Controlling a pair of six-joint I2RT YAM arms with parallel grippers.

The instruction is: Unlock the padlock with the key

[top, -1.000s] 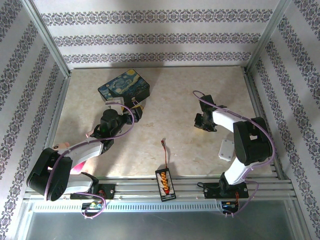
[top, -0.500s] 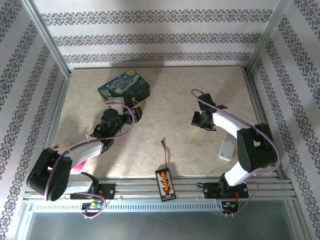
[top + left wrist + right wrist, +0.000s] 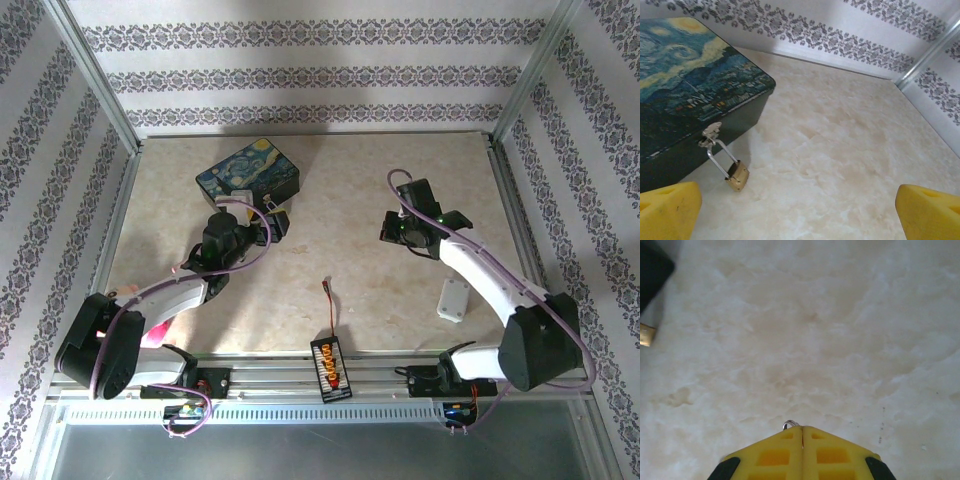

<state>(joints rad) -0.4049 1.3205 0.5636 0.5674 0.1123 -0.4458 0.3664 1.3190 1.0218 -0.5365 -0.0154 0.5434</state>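
Observation:
A tiny brass padlock (image 3: 737,175) hangs by its thin silver shackle from the latch (image 3: 710,135) of the painted box (image 3: 685,95). It rests on the table just ahead of my left gripper (image 3: 800,212). That gripper stands wide open, its yellow fingertips (image 3: 667,210) far apart and empty. From above, the left gripper (image 3: 268,226) sits right below the box (image 3: 248,170). My right gripper (image 3: 801,432) is shut on the key (image 3: 789,425). Of the key, a small metal ring pokes out at the tips and an orange sliver shows in the seam. The right gripper (image 3: 392,230) hovers over the middle-right of the table.
A red-tipped wire lead (image 3: 328,300) runs from a battery pack (image 3: 330,365) at the near edge. A white block (image 3: 452,298) lies by the right arm. In the right wrist view the box corner (image 3: 652,270) and a brass edge of the padlock (image 3: 646,335) sit far left.
The right arm has stretched out, its elbow dropping toward the near right, and its gripper sits much higher above the table. The left arm has not moved.

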